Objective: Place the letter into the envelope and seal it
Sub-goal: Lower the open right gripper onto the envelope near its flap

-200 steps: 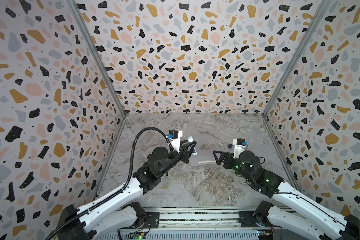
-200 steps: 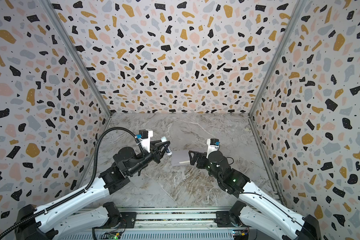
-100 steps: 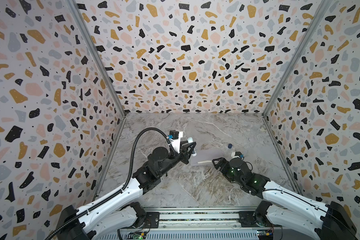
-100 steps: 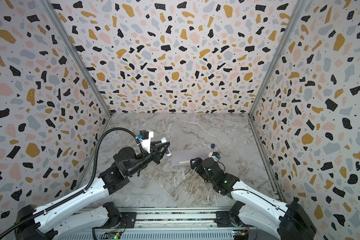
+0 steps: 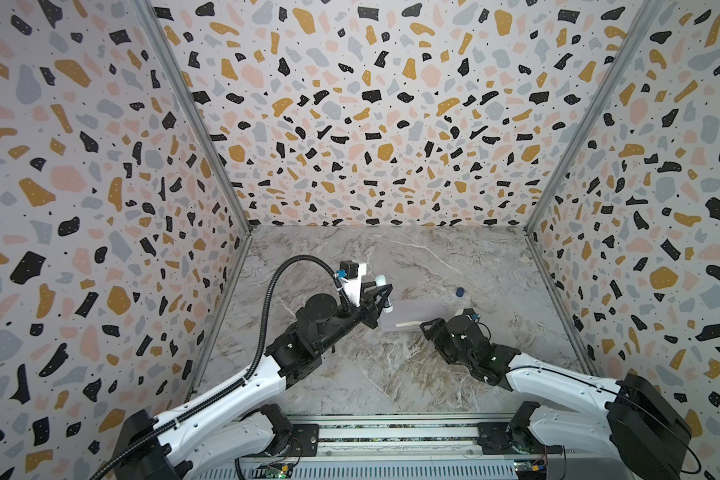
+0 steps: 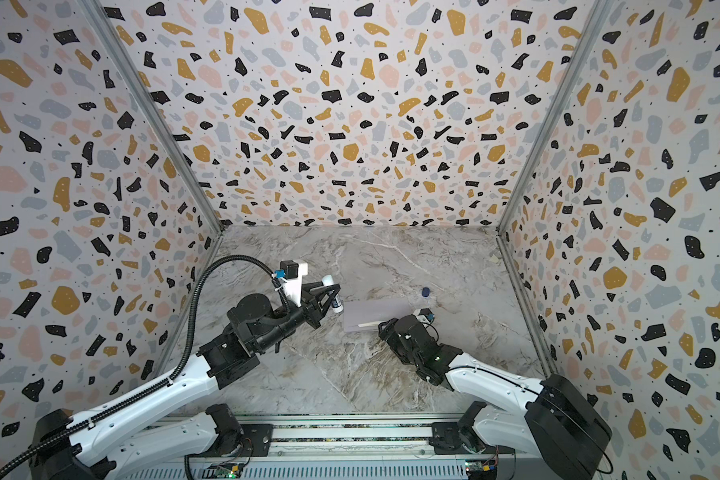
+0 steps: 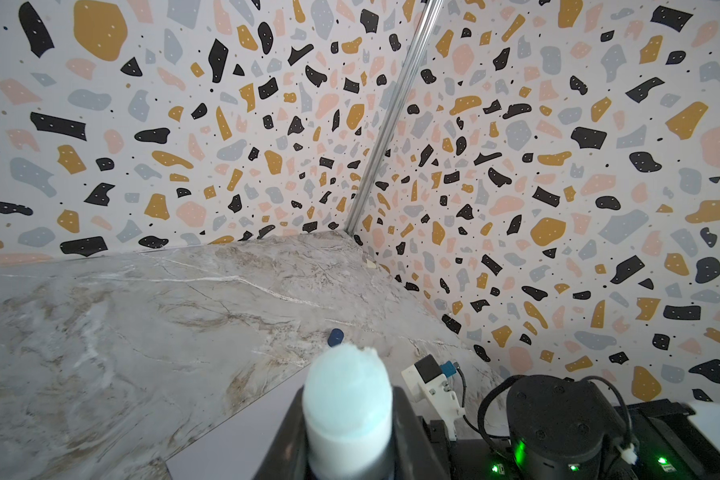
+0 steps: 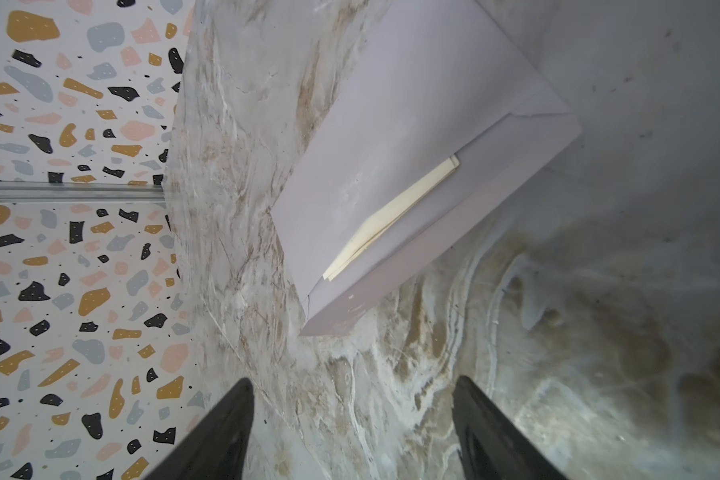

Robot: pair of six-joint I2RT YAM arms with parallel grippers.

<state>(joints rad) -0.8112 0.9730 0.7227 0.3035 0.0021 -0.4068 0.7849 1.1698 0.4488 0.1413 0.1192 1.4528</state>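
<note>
The right gripper [image 8: 352,384] has its jaws spread — just ahead of them lies the pale grey-lavender paper envelope [image 8: 391,124], the tan paper letter [image 8: 391,212] peeking out. The left gripper [image 5: 382,296] pinches a white cylindrical glue stick [image 7: 347,411].

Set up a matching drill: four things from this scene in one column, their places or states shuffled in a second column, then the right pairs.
Things:
1. glue stick
2. blue cap
3. letter
4. right gripper

Places or states:
A. open, holding nothing
B. lying loose on the table, apart from the envelope
C. clamped in the left gripper
D. tucked in the envelope, cream edge showing

Pairs: 1-C, 2-B, 3-D, 4-A
</note>
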